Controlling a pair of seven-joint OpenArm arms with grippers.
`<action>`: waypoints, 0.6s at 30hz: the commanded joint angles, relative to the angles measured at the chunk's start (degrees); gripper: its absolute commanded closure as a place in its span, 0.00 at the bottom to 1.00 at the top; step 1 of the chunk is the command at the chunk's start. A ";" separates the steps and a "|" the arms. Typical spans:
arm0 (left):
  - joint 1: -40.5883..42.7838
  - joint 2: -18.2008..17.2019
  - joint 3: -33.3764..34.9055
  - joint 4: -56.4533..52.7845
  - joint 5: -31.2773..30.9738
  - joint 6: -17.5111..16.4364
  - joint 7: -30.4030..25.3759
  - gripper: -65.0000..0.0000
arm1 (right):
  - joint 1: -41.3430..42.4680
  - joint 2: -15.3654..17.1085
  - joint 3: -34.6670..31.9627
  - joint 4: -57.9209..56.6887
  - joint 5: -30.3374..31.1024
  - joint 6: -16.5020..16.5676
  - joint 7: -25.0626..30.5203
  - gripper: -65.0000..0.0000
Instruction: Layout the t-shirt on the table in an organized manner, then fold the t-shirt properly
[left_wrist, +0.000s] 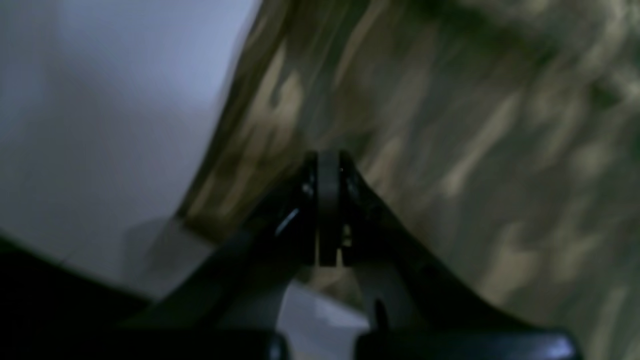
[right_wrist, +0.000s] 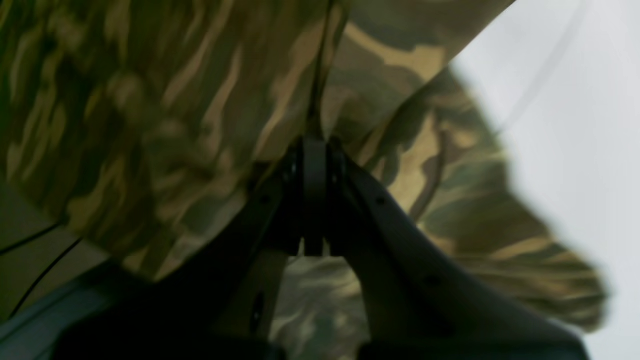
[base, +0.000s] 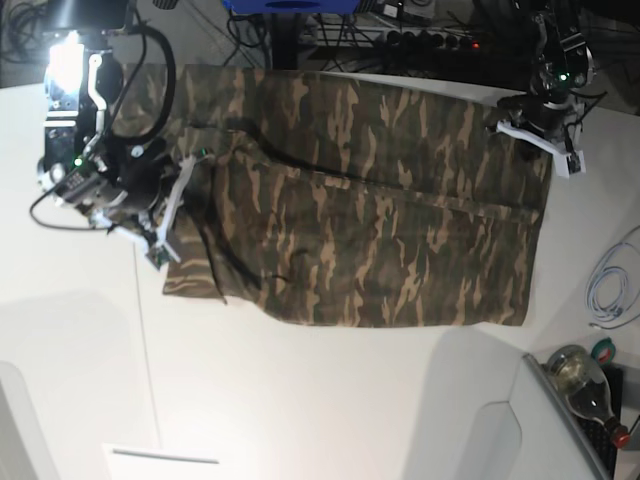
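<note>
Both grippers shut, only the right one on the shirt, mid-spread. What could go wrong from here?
1. The sleeve end by the right gripper is bunched and doubled over; setting it down like that likely bakes creases into the fold.
2. The left gripper pinches only the t-shirt at its edge; a harder pull might slip the cloth free.
3. The shirt's far edge lies close to the table edge near the cables; further stretching that way may drag it off.

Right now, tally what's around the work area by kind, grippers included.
T-shirt: 1
Grippers: 2, the left gripper and the right gripper, both shut, only the right one on the t-shirt
Glass bottle: 1
White cable: 1
Total: 5
</note>
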 joint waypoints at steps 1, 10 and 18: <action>0.30 -0.85 -0.25 1.08 -1.11 -0.11 -1.36 1.00 | 0.43 0.04 0.18 -0.79 0.49 -0.09 0.53 0.97; 0.39 -0.85 -2.80 1.34 -2.43 -0.20 -1.36 1.00 | -0.63 0.13 0.18 2.11 0.40 -3.08 -1.32 0.49; 0.48 -0.85 -5.44 1.08 -2.34 -0.28 -1.36 1.00 | 9.22 1.27 -7.12 -0.17 0.32 -8.18 2.99 0.45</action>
